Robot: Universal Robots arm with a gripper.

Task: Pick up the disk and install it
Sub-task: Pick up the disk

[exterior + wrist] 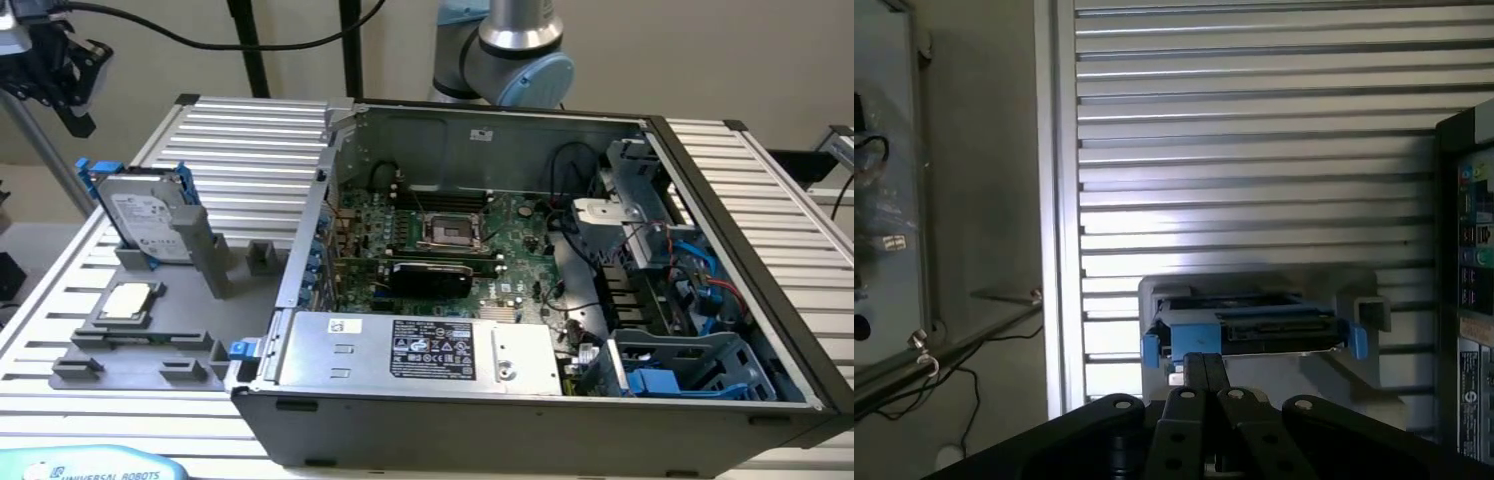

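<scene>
Ribbed aluminium slats formed the table (254,140), and on it lay an open computer case (534,430) with its motherboard (467,230) exposed. At the near edge of the exterior view a pale blue pendant (94,468) was cut off by the frame, but the words "UNIVERSAL ROBOTS" could be read on it. Inside the case a large silver box (334,350) carried a black label (434,350) with white marks too small to read. The disk (140,215) stood upright on its edge in a grey holder (200,250) on the table, to the exterior view's left of the case. Its white label faced the camera, with print too fine to make out, and blue rails (91,185) framed its sides. Nearer the camera, a small square silver chip (124,300) lay flat on a second grey fixture. The arm (514,50) rose behind the case, with its upper part out of frame. In the wrist view the disk (1254,328) appeared edge-on in its holder, its face hidden, and a strip of the case's rear panel (1474,220) showed coloured ports and a label that could not be read. The gripper (1204,362) had its black fingers pressed together with nothing between them. It touched nothing and sat apart from the disk.
</scene>
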